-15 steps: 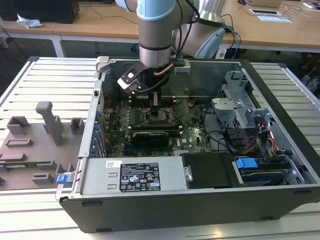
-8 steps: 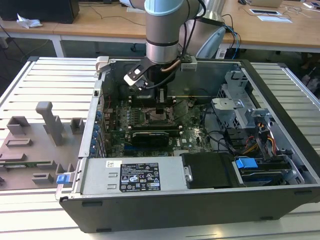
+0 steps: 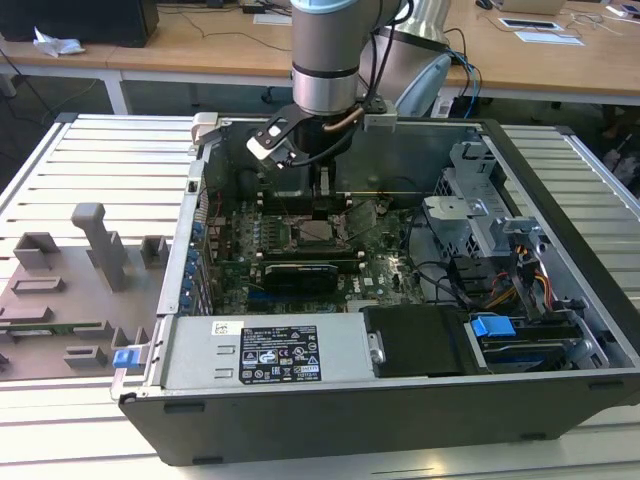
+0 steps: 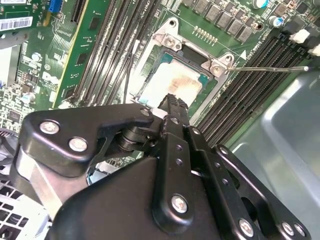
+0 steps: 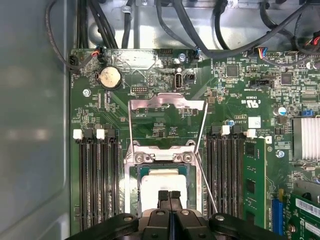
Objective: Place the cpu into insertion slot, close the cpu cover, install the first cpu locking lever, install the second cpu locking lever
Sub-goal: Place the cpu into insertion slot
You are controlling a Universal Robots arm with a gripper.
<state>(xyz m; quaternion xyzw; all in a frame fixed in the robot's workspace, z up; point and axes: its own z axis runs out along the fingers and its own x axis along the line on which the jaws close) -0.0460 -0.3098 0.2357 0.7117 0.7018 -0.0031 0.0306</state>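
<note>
The arm reaches down into an open computer case (image 3: pixel 330 420) that lies on a slatted metal desk (image 3: pixel 110 150), with the gripper (image 3: pixel 322 203) low over the motherboard (image 3: pixel 390 275) near the middle of the case. In both wrist views the jaws are together with nothing between them, and their black tips (image 5: pixel 170 196) hang just over the near edge of the cpu (image 5: pixel 162 179). The cpu lies flat inside the insertion slot (image 5: pixel 141 180), its pale metal top facing up with a brownish smear across it in the second wrist view (image 4: pixel 172 82); whether the tips (image 4: pixel 173 101) touch it I cannot tell. The cpu cover (image 5: pixel 167 103) is swung open, away from the slot, and green board shows through its square window. A thin metal lever (image 5: pixel 202 132) runs along one side of the open cover, not latched down, and in the second wrist view a thin rod (image 4: pixel 270 68) sticks out beside the slot. Long black memory slots (image 5: pixel 95 175) flank the slot on both sides, one of them holding a green memory module (image 5: pixel 252 182). In the exterior view, grey fixture blocks (image 3: pixel 100 245) stand on the desk at the exterior view's left of the case.
</note>
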